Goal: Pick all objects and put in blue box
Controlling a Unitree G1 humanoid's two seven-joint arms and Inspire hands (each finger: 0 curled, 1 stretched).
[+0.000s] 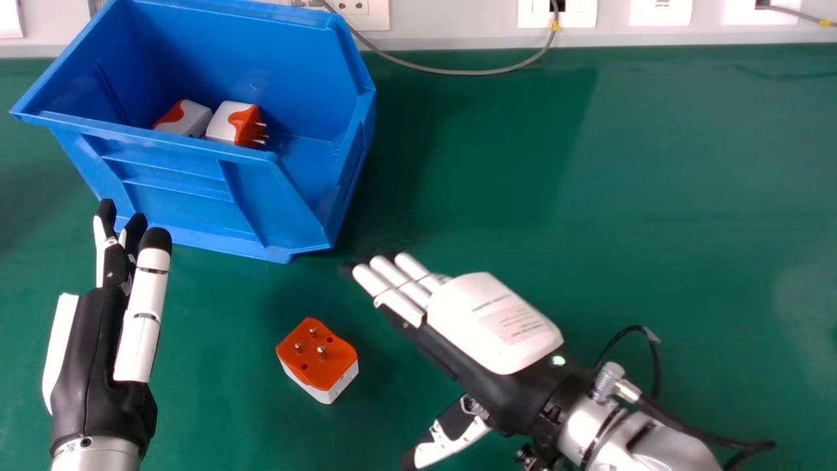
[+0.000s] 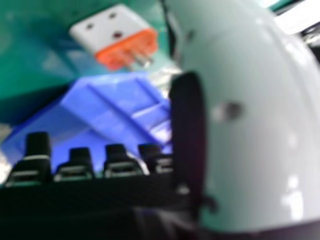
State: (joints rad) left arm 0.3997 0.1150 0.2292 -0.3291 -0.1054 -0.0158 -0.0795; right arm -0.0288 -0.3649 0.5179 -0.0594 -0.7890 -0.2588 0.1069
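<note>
My right hand is open over the table, its fingers pointing toward the blue box and its thumb apart, to the right of an orange and white plug adapter. The adapter lies on the table, pins up, untouched. My left hand is open at the left, below the blue box. Inside the box lie two more white and orange adapters. In the right hand view, the fingertips of my right hand show with the blue box and the loose adapter beyond.
The green table stretches to the right of the box. Along its back edge run wall sockets, and a grey cable droops onto the table behind the box's right side.
</note>
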